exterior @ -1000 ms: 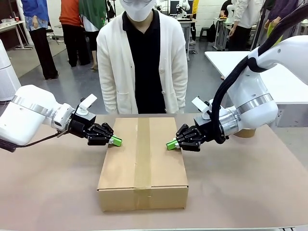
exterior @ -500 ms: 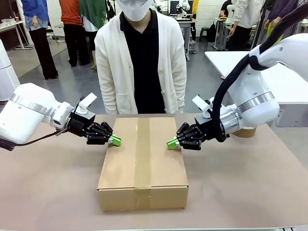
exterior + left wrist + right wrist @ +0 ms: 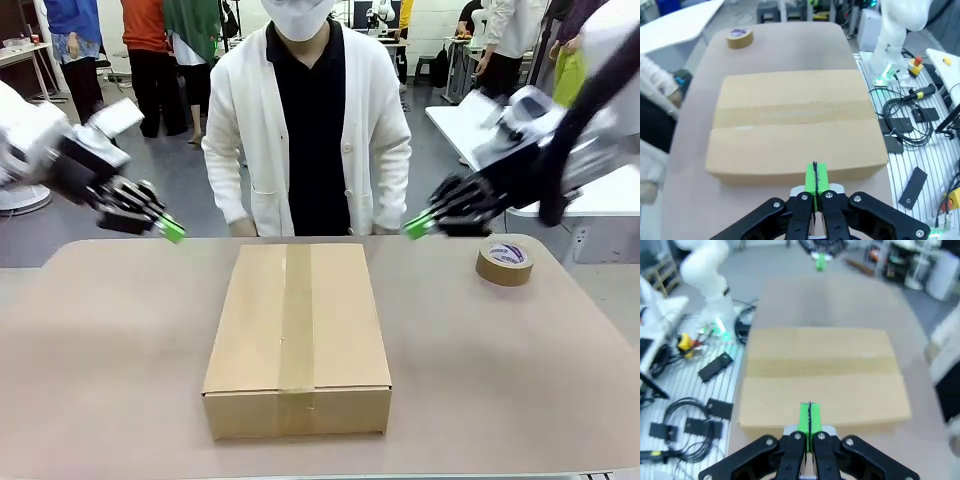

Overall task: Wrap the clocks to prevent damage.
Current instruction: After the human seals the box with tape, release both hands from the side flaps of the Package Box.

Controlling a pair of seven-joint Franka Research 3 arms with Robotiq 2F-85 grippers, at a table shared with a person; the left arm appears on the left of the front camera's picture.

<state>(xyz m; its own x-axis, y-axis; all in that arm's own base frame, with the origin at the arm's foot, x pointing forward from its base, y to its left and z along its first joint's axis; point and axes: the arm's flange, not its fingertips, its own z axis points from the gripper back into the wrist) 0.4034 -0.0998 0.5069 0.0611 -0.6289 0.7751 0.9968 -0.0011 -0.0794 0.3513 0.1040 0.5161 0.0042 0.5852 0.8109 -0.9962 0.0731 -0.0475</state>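
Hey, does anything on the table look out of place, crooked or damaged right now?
Nothing stands out. The cardboard box sits flat and square on the table, its tape strip straight along the top. The tape roll lies flat to one side. Both the left gripper and the right gripper are shut, above the table.

A robotics lab or workshop is shown. Behind the left claw (image 3: 172, 230), an open hall with grey flooring and white worktables (image 3: 500, 135) is seen, where several people stand. Beside the counter (image 3: 790, 45), past the left claw, a white arm base (image 3: 895, 35) is mounted on a slotted metal plate (image 3: 935, 165) strewn with black cables (image 3: 905, 127).
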